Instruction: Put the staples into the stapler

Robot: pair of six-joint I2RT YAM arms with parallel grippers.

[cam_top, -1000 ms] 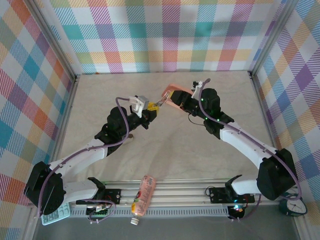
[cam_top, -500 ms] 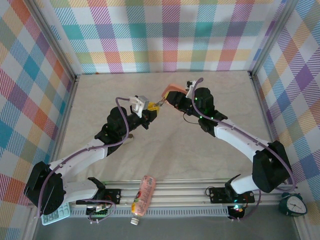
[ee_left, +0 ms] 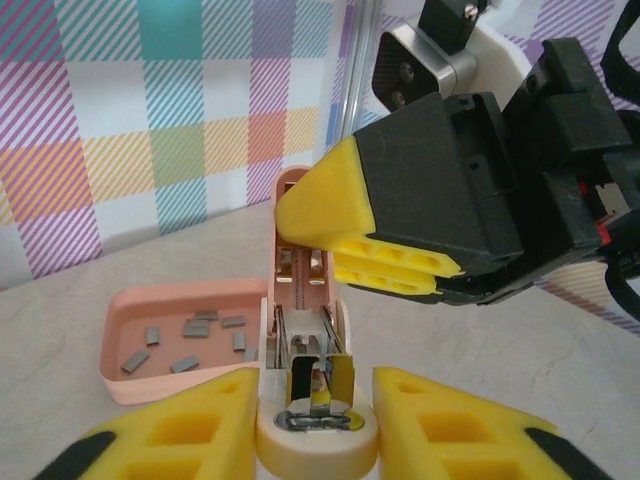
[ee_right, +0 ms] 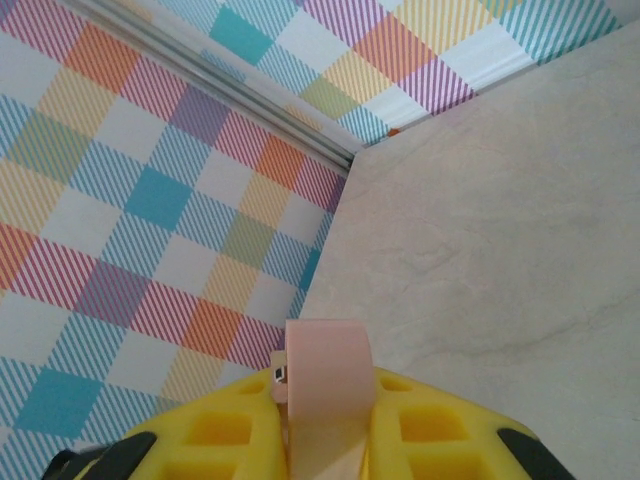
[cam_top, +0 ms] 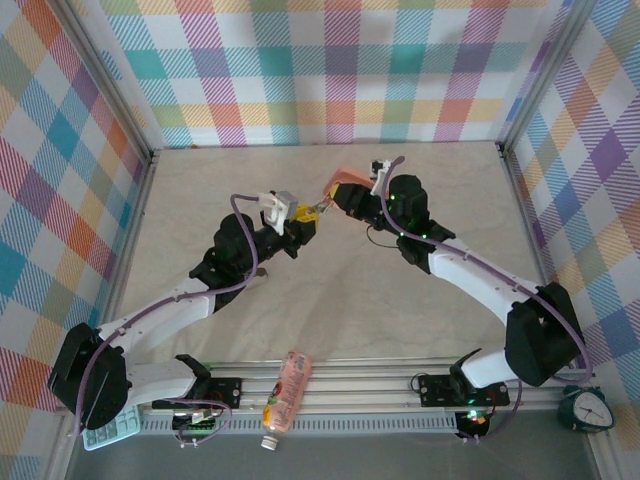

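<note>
Stapler (ee_left: 305,330) hinged open, channel running from bottom centre upward. Right gripper (ee_left: 325,245) clamped on its raised lid. Left gripper (ee_left: 315,420) flanks the base; cannot tell if it grips. Staples (ee_left: 190,335) lie loose in tray (ee_left: 130,385), lower left, just beside the channel.

Lab enclosure: plaid walls (cam_top: 340,70), aluminium frame (cam_top: 112,88)

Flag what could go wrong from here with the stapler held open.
1. Right pincer clamps the stapler's raised lid. The left pincer's hold on the base looks uncertain, so the stapler may lift or twist.
2. Staples lie in the tray with both pincers occupied. Releasing the lid might let it drop shut.
</note>
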